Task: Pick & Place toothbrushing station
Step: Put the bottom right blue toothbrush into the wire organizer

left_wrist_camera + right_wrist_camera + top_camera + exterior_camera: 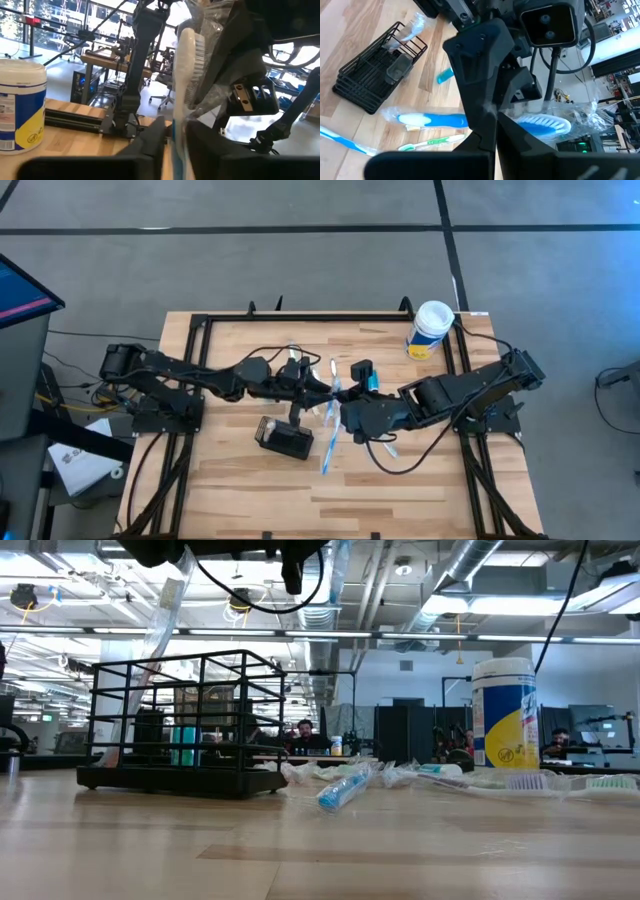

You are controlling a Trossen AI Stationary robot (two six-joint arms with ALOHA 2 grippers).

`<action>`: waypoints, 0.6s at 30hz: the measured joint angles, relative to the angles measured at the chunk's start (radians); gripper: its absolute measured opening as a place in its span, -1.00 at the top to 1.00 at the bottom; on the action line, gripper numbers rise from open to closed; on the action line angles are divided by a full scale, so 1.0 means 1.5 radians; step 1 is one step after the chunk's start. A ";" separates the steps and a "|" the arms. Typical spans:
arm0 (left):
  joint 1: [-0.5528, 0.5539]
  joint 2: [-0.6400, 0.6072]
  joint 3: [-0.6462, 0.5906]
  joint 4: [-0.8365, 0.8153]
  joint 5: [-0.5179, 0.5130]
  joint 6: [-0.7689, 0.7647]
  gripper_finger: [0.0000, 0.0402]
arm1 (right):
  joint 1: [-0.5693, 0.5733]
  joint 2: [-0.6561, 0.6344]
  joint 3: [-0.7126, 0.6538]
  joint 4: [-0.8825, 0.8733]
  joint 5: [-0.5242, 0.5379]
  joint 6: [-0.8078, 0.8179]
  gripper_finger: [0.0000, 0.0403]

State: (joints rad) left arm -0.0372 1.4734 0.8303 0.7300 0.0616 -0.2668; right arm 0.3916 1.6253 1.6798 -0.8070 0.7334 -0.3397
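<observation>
Both arms met mid-counter, right jaws (490, 125) clamped on a wrapped toothbrush (545, 123) apparently for handover, left jaws (175, 145) closing around it, the toothbrushing station (284, 440) just beside.

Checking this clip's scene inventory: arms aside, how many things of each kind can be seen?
Black wire rack: 1
White-lidded canister: 1
Wrapped toothbrushes lying on the table: about 5
Wrapped toothbrush held in the air: 1
Wrapped item standing in the rack, kind unclear: 1
Small blue piece, kind unclear: 1
Total: about 10
</observation>
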 joint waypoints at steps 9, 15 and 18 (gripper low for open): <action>-0.001 0.000 -0.001 -0.001 0.002 0.000 0.96 | 0.000 0.000 0.000 0.000 -0.021 0.012 1.00; -0.001 -0.002 -0.001 -0.013 0.000 0.000 0.97 | 0.001 0.000 0.000 0.000 -0.028 0.003 0.97; -0.001 -0.013 -0.001 -0.027 0.000 0.004 0.97 | 0.006 0.000 0.000 0.000 -0.035 0.001 0.87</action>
State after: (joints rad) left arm -0.0387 1.4533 0.8295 0.6895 0.0612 -0.2612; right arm 0.4000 1.6253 1.6798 -0.8066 0.6802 -0.3375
